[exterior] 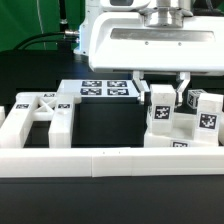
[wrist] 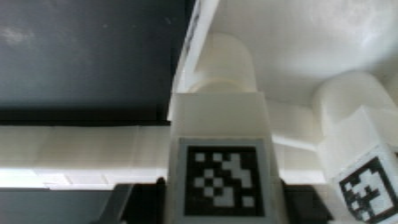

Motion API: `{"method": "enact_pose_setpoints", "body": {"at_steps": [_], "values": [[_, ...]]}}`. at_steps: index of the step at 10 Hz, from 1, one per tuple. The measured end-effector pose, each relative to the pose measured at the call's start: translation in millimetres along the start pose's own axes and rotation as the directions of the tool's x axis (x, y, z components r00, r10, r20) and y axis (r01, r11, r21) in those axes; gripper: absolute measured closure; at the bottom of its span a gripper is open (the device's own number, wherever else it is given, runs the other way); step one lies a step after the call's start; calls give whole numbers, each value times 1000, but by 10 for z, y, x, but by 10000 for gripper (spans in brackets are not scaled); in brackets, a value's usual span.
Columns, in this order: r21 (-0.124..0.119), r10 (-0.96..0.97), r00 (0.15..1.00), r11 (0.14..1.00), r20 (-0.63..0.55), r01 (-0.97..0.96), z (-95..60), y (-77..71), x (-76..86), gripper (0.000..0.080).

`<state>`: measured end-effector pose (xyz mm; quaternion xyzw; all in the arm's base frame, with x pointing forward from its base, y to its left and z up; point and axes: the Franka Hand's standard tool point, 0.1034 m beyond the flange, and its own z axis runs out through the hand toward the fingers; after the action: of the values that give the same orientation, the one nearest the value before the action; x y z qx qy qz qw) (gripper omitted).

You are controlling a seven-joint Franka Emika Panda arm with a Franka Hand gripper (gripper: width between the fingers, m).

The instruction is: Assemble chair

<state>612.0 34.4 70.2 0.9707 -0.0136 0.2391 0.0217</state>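
Two fingers (exterior: 143, 88) of the gripper (exterior: 163, 92) flank an upright white plastic tagged chair post (exterior: 161, 112) at the exterior view's right, pinching it between them.

In the exterior view the border rail (exterior: 110, 160) runs across the lower part of the frame, in front of everything else on the table (exterior: 105, 125). Just behind it, at the frame's left, a chair panel (exterior: 40, 115) lies flat. The marker board (exterior: 105, 88) lies at centre, farther back. At right, behind the rail, a chair post (exterior: 160, 112) stands between the fingers of the gripper (exterior: 163, 90) above it, with a chair block (exterior: 205, 112) just right of it
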Motion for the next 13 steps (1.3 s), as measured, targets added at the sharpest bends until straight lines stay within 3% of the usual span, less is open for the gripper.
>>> {"method": "enact_pose_setpoints", "body": {"at_steps": [2,3,4,5,9,13], "values": [[0,-1,1000,1000,0,1,2,0,-2,513],[0,-1,1000,1000,0,1,1,3,-1,295],[-1,-5,1000,1000,21,5,-5,52,28,295],[0,-1,999,1000,41,1,-43,135,96,181],[4,7,999,1000,53,-7,-166,239,239,151],[8,6,996,1000,88,-7,-142,229,205,151]]}}
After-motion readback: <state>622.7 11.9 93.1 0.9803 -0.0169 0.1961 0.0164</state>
